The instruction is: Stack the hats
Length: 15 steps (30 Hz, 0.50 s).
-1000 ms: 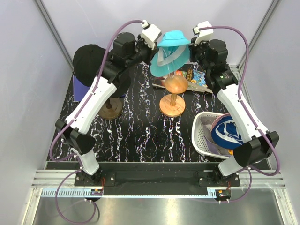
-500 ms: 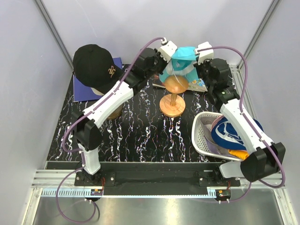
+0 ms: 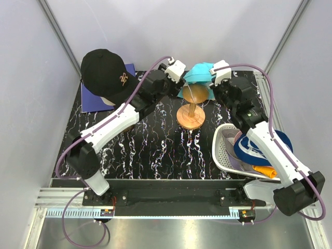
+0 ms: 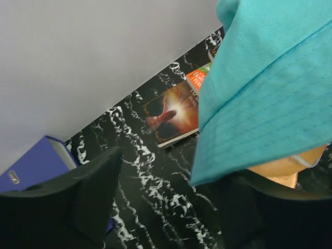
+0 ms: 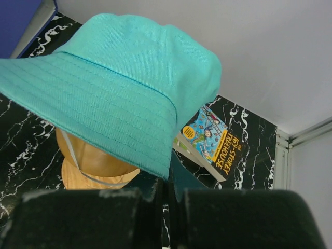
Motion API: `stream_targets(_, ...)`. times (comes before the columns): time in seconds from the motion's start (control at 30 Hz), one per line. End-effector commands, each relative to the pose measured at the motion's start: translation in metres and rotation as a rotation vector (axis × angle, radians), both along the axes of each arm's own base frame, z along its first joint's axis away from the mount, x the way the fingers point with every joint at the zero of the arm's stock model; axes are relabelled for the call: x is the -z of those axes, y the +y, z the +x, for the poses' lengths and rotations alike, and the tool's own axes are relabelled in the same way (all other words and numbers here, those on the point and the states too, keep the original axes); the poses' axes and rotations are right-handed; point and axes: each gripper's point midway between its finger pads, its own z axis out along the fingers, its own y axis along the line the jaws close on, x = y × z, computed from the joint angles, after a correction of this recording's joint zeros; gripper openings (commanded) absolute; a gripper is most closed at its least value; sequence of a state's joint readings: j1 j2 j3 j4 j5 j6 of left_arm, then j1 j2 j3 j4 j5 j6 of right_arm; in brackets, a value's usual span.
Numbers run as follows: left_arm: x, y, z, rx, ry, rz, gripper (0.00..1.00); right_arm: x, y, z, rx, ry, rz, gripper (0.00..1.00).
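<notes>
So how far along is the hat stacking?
Nothing is stacked yet. The black cap sits alone, back left. In hand: the teal hat, over the wooden stand, its brim pinched by the right gripper, with the left gripper at its other side, grip unclear. Left: the blue-and-white hat and the orange one, in the basket.

A wooden stand (image 3: 190,116) is set at the middle of a black marbled mat (image 3: 150,150). A white perforated basket (image 3: 223,150) is placed at the near right. A blue folder (image 3: 89,102) is laid at the far left. A colourful book (image 5: 215,142) and a dark book (image 4: 174,111) are seen at the far side.
</notes>
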<state>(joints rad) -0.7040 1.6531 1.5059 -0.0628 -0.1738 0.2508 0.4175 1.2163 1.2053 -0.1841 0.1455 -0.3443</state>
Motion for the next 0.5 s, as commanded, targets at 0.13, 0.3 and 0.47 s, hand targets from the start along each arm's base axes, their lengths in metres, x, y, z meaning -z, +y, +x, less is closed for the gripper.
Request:
stream_targets(0.13, -0.053, -0.005, -0.062, 0.103, -0.012, -0.084, 0.94, 0.020, 0.025, -0.023, -0.078, 0.065, -0.002, 0.00)
stream_targets(0.3, -0.057, -0.004, -0.108, 0.201, 0.045, -0.160, 0.95, 0.056, 0.039, -0.030, -0.111, 0.155, -0.013, 0.00)
stream_targets(0.47, -0.050, 0.017, -0.133, 0.185, 0.094, -0.223, 0.98, 0.080, 0.055, -0.044, -0.167, 0.210, -0.016, 0.00)
